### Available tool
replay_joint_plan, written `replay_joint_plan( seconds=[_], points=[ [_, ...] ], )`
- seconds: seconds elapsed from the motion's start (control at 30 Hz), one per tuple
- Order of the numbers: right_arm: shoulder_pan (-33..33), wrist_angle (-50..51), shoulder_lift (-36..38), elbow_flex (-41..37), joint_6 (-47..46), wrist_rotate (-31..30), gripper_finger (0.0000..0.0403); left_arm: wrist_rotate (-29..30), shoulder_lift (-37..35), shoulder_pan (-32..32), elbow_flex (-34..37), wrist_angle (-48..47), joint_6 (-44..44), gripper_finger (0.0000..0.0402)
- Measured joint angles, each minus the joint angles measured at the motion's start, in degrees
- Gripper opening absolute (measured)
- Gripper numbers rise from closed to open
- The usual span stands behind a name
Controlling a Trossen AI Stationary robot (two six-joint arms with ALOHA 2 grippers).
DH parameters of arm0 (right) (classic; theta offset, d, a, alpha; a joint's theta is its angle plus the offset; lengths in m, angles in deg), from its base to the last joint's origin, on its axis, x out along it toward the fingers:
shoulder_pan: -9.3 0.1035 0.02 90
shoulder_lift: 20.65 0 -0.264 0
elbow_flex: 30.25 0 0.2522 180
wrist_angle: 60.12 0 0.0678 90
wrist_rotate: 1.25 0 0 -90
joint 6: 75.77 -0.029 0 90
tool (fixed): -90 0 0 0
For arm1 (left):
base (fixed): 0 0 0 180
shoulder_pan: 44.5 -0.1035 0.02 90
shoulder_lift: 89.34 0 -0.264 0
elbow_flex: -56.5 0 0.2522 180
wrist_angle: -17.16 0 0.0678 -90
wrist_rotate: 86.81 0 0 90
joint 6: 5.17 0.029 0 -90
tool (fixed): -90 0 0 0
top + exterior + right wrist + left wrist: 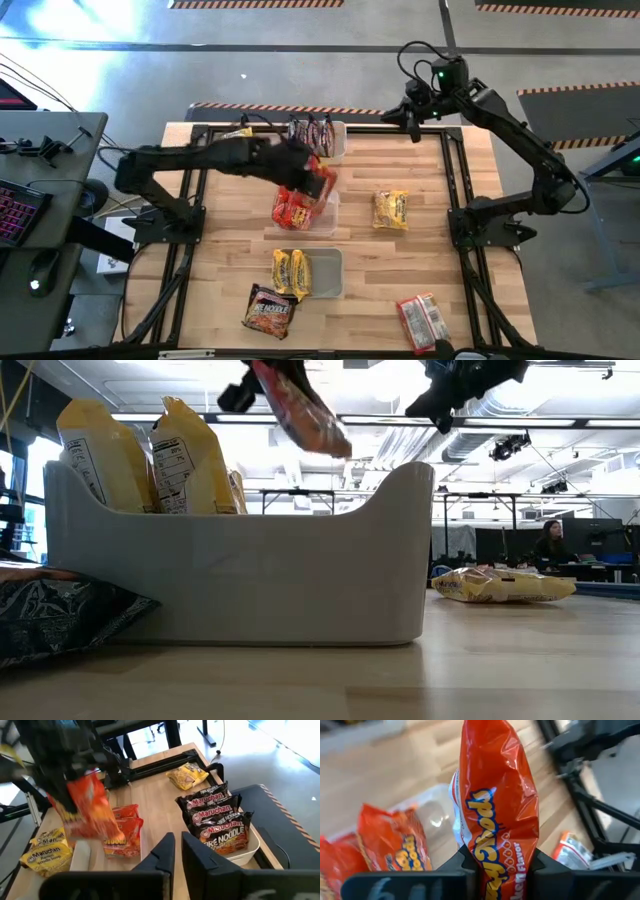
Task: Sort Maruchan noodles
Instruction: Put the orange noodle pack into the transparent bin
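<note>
My left gripper (318,183) is shut on an orange-red Maruchan packet (497,805), held in the air over the middle clear tub (335,215), where two like packets (292,210) lie. The far tub (340,140) holds dark packets (220,817). The near tub (240,560) holds yellow packets (292,272) standing on edge. Loose on the table lie a yellow packet (390,210), a dark one (268,310) and a red one (420,320). My right gripper (178,851) is shut on nothing, raised over the table's far right corner. My left gripper pinches the orange-red packet between its two fingers at the packet's end nearest the wrist (500,870), one finger (465,865) on each side. The fingers slant down from the table's left. The packet is lifted clear and sticks out tilted beyond the fingers (300,405).
Another yellow packet (237,132) lies by the table's far left corner. Black frame rails (455,180) run along the table's sides. Bare wood shows between the tubs and the right rail. A person (550,545) sits in the room far behind.
</note>
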State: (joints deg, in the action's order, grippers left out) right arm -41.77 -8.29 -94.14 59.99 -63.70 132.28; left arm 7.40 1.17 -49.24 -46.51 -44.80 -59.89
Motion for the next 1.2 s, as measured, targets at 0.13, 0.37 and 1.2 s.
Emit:
replay_joint_plan(
  seconds=[0.13,0.37,1.2],
  points=[
    [0.0,0.3,0.0,0.0,0.4,0.0,0.0010,0.8,4.6,1.7,0.0,-0.7,-5.9,0.0046],
    [0.0,0.3,0.0,0.0,0.4,0.0,0.0004,2.8,10.4,3.5,0.0,-5.8,-15.7,0.0046],
    [0.0,0.3,0.0,0.0,3.4,0.1,0.0000,6.5,20.4,2.8,0.0,-8.4,-21.3,0.0046]
  ],
)
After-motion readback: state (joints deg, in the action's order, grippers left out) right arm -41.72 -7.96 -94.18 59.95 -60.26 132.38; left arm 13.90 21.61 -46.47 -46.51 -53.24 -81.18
